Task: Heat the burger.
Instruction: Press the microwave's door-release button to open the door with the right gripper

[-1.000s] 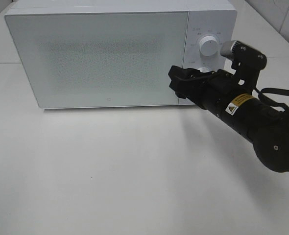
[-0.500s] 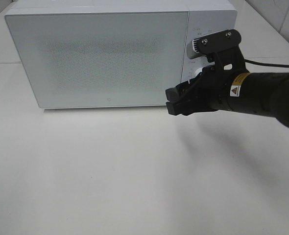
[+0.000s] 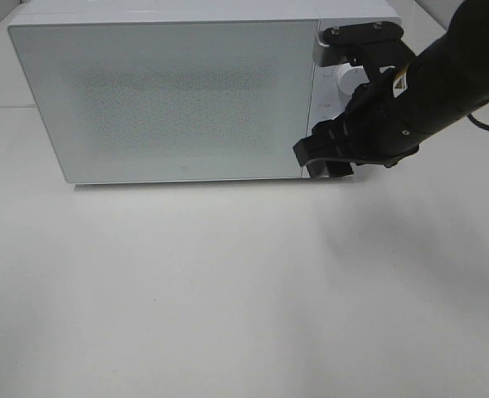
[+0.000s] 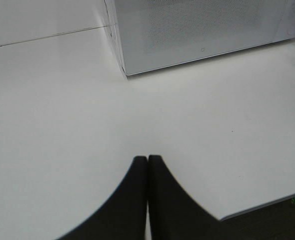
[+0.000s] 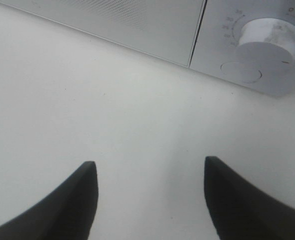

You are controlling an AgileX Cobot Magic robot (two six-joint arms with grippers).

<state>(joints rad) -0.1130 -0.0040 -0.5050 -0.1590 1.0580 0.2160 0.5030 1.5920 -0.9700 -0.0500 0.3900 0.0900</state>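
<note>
One white microwave (image 3: 170, 99) stands at the far side of a plain white table (image 3: 186, 290), its frosted door closed, and a seam crosses the tabletop to its left. We see dark floor (image 4: 287, 220) past the table's near edge. The burger shows in none of our views, so we cannot tell its place or facing. The right gripper (image 3: 315, 159) hangs by the microwave's lower right front corner, fingers spread and holding nothing. The left gripper (image 4: 147, 165) has its fingers pressed together above bare table. Small numerals ring the dial (image 5: 266, 36), too blurred for us to read surely. The arm's yellow sticker (image 3: 400, 79) is unreadable.
</note>
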